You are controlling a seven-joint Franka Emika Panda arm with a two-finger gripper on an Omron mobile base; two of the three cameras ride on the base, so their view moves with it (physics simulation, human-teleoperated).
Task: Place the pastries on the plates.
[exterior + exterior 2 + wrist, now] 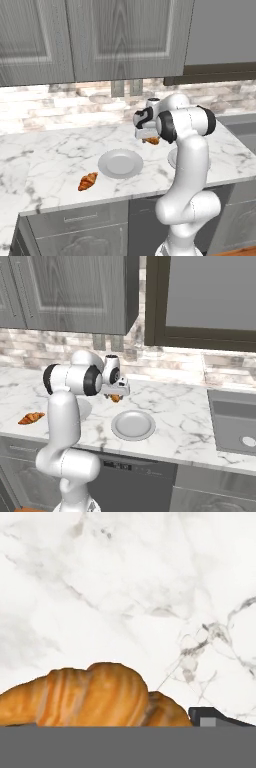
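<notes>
While the hand [148, 136] hangs low over the bench [50, 150] behind the plates, one croissant [90, 697] sits right between its fingers, long axis across the gap; whether the jaws grip it or merely flank it I cannot tell. The near plate [120, 163] lies just forward of the hand, and the other croissant [88, 181] rests well to its left.

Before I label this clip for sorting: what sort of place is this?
A kitchen, rendered: marble counter under grey wall cabinets, a sink at one end, plus plates and croissants out.
</notes>
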